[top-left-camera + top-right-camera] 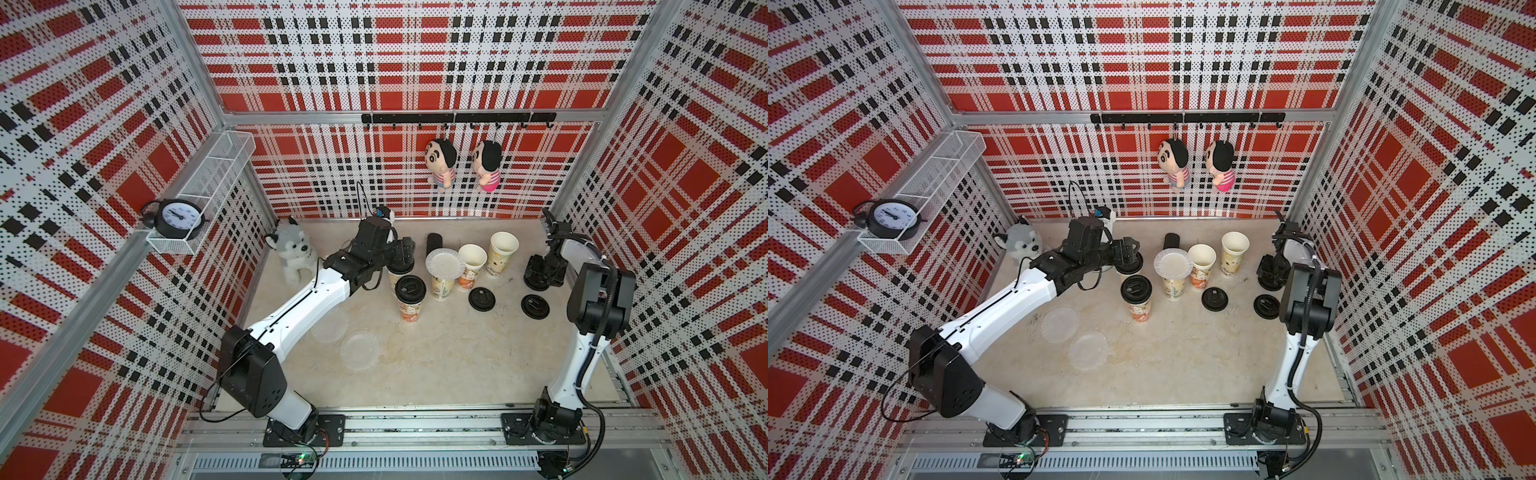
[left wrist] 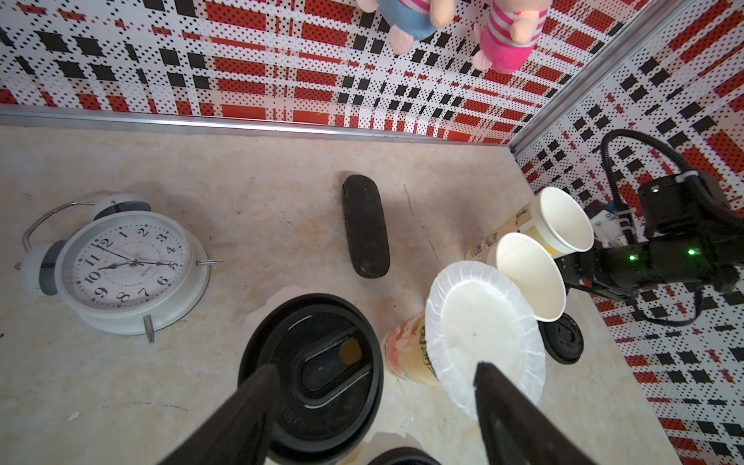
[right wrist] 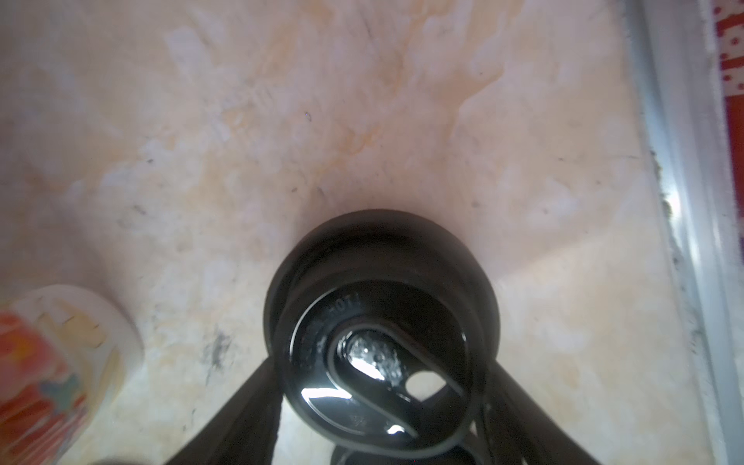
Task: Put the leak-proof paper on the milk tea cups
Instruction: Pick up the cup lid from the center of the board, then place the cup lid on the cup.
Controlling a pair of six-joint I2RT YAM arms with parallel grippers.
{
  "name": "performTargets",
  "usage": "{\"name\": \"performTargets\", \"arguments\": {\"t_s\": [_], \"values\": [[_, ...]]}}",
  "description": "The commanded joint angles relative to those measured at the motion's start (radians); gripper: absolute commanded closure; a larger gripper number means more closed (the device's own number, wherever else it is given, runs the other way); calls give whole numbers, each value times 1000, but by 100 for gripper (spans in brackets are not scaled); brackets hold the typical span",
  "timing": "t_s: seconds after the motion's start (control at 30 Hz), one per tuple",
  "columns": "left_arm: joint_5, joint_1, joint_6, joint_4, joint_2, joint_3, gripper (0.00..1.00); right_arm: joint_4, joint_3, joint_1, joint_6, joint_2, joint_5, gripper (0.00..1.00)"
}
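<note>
- Both top views hang high over the worktop's (image 1: 436, 374) front edge and look steeply down toward its back edge from afar. They share nearly the whole scene.
- The left wrist view sits just behind the left hand (image 2: 374, 368), raised well above the worktop, facing the worktop's back right corner. It shares the paper-covered cup (image 2: 402, 354) and two open cups (image 2: 527, 273) with the top views.
- The right wrist view looks down past the right hand (image 3: 390, 402), very near a black lid (image 3: 378, 306) by the worktop's right edge.
</note>
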Motion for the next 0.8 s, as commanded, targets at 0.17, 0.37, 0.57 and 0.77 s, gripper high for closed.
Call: {"name": "performTargets", "arguments": {"t_s": [0.17,0.37,0.57,0.77], "values": [[24,63,1,13,-80,-60,20,-134,32,91,-16,-345,54,27],[34,77,-1,17,-101,-79,20,-315,203,355,-32,-416,133,27],[34,81,-12,19,-115,-96,21,-462,443,640,-38,-300,165,27],[34,81,-21,21,-128,-110,21,-500,557,786,-51,-173,154,27]]}}
